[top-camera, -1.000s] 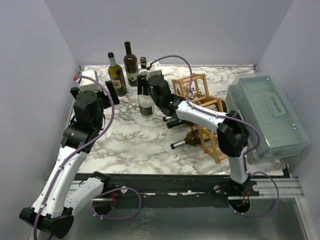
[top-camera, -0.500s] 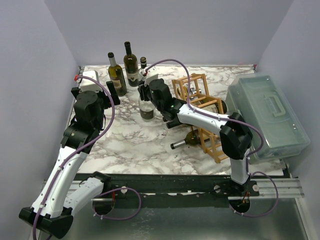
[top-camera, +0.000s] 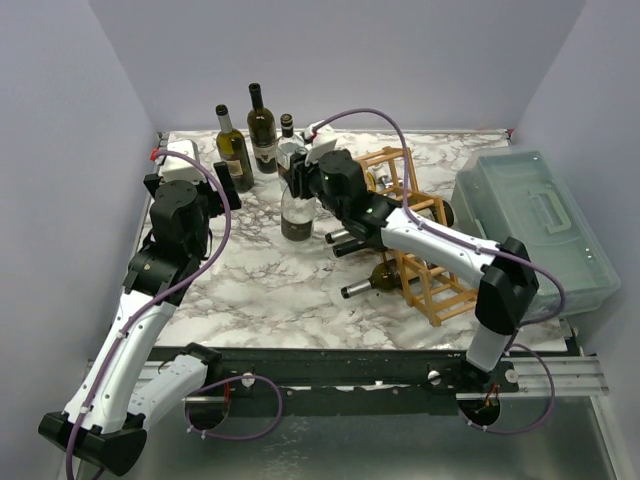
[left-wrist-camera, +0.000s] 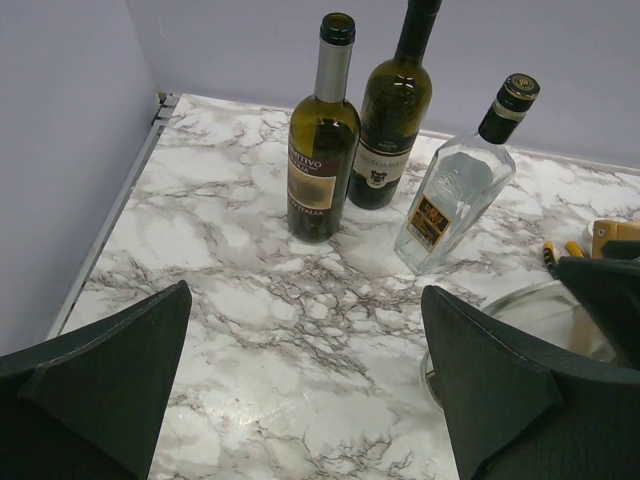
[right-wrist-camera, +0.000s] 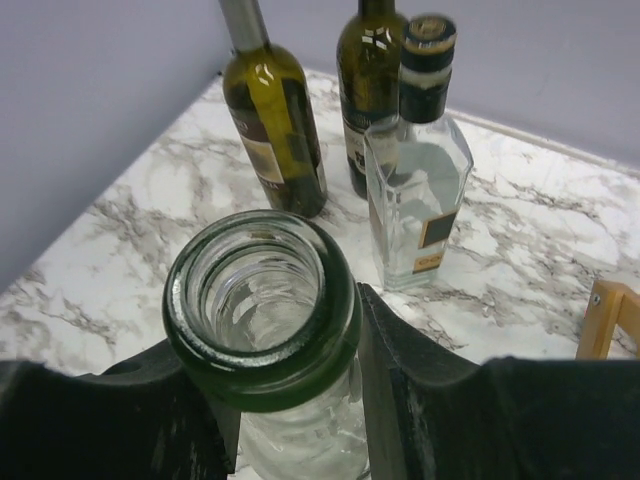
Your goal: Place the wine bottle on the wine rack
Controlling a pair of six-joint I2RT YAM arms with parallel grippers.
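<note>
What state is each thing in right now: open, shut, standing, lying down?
Clear green-rimmed glass bottle: upright, uncapped.
Right gripper: jaws shut on that bottle's neck.
Left gripper: jaws open, empty.
Square clear glass bottle: upright, capped.
Two dark green wine bottles: upright.
Light wooden lattice rack: holding lying bottles.
Translucent grey-green plastic box: lid shut.

The counter (top-camera: 250, 285) has a smooth, marble-patterned surface, white with grey veins, with a soft sheen. The wine rack (top-camera: 432, 296) is bare light wood, matt. The wine bottle (right-wrist-camera: 290, 372) is glossy clear glass with a green rim. An olive-green bottle (left-wrist-camera: 322, 150) and a darker green bottle (left-wrist-camera: 392, 120) are shiny glass with paper labels. A square bottle (left-wrist-camera: 450, 200) is clear glass. The left claw (left-wrist-camera: 305, 290) and right claw (right-wrist-camera: 295, 400) look like matt black plastic. A lidded box (top-camera: 535, 230) is translucent grey-green plastic.
</note>
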